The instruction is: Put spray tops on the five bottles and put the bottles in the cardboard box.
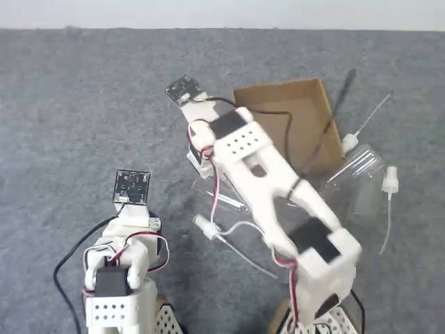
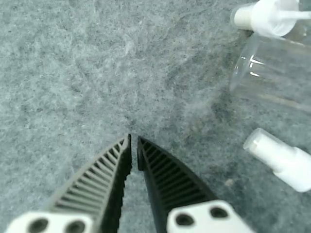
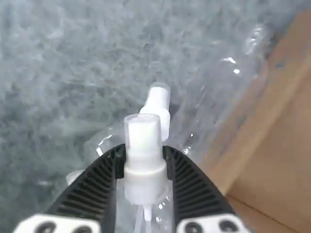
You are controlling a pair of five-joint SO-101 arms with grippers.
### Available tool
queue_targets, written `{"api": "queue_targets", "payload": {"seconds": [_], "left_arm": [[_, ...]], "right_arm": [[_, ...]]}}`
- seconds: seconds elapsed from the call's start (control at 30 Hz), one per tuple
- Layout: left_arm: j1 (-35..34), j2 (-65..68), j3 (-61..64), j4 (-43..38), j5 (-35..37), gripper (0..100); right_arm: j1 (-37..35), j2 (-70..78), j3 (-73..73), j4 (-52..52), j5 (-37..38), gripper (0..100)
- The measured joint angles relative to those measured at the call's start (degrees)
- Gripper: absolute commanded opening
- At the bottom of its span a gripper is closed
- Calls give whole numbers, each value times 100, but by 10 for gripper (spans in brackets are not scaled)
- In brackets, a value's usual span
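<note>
With the cardboard box [image 1: 292, 118] at the far right and clear bottles [image 1: 358, 174] lying just beside it, the right gripper [image 3: 143, 154] was clamped on a white spray top [image 3: 142, 133] and the left gripper [image 2: 134, 141] was closed empty nearer left; the top's tube would best be kept aligned with a bottle neck.

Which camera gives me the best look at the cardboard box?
The high view: the cardboard box lies open-side up, most of it visible past the right arm. The right wrist view catches just one brown wall. The left wrist view faces carpet and a clear bottle instead.
</note>
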Motion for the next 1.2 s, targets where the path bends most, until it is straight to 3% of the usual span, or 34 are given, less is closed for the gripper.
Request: {"api": "queue_targets", "payload": {"seconds": [0.33, 0.63, 1.2], "left_arm": [[0, 0, 0, 0, 0, 12], [0, 0, 0, 0, 0, 12], [0, 0, 0, 0, 0, 12]], "right_arm": [[-18, 1073, -484, 0, -9, 21], [-220, 1266, -659, -9, -44, 208], [-158, 563, -712, 466, -53, 210]]}}
